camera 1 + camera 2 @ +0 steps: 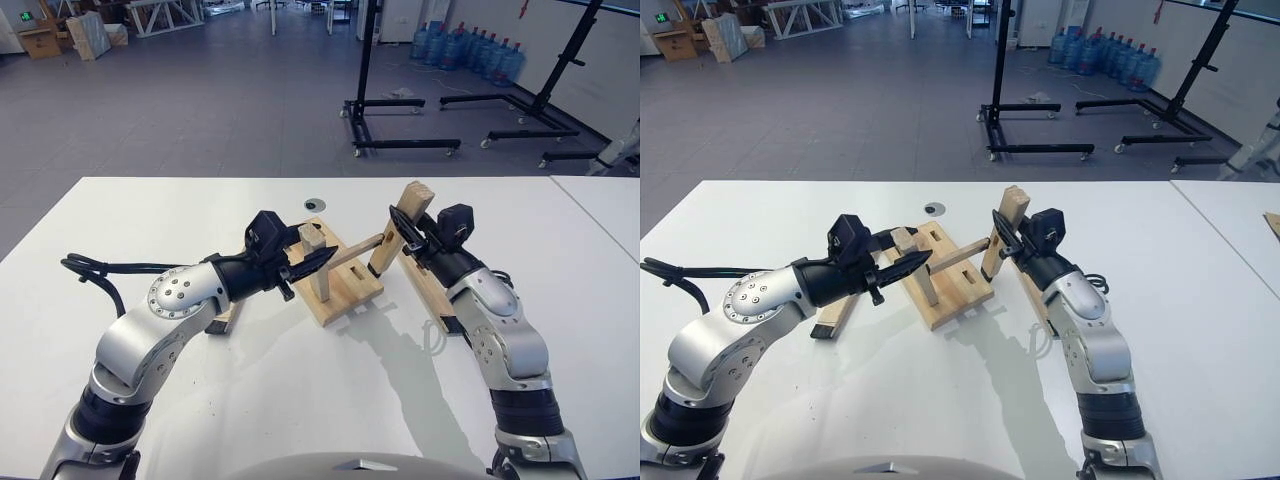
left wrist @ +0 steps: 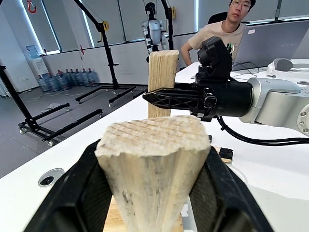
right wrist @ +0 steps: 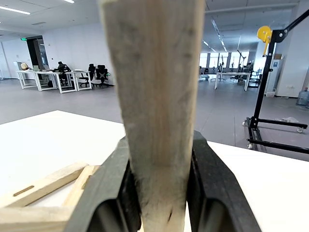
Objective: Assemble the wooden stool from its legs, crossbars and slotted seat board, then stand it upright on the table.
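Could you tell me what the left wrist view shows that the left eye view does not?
Left wrist view: the rough sawn end face of the pale wooden leg clamped in the left gripper. Left eye view: the slots of the flat wooden seat board and the thin crossbar reaching from the left leg toward the right one. Shared: the right gripper clamped on the second upright leg.

You have open table (image 1: 300,400) before the seat board (image 1: 347,292); the crossbar (image 1: 357,251) blocks between the left gripper (image 1: 322,260) holding the upright leg (image 1: 321,285) and the right gripper (image 1: 403,233) holding the tilted leg (image 1: 413,200).
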